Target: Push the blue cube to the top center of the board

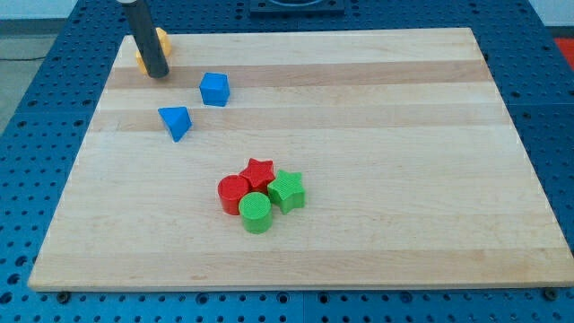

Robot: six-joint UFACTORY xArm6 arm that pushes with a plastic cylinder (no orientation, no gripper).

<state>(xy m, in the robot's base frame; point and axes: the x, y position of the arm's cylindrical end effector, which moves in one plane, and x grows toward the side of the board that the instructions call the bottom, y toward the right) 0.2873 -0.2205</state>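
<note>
Two risks: my tip [158, 74], bare and holding nothing, is sitting left of blue cube [214, 89]; off-centre contact is risking spinning it toward blue wedge [176, 122].

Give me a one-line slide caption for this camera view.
My tip rests near the board's top-left corner, left of the blue cube, partly hiding a yellow block.

We see a pale wooden board [359, 108] with light grain stripes, lying on a blue perforated table [547, 54]. Our dark grey rod ends in my tip [157, 74], and behind it peeks a yellow-orange block [161, 39]. The blue cube [214, 89] and blue wedge [176, 121] share one shade, while a red star [259, 170], red cylinder [232, 191], green star [287, 189] and green cylinder [256, 212] are saturated.
</note>
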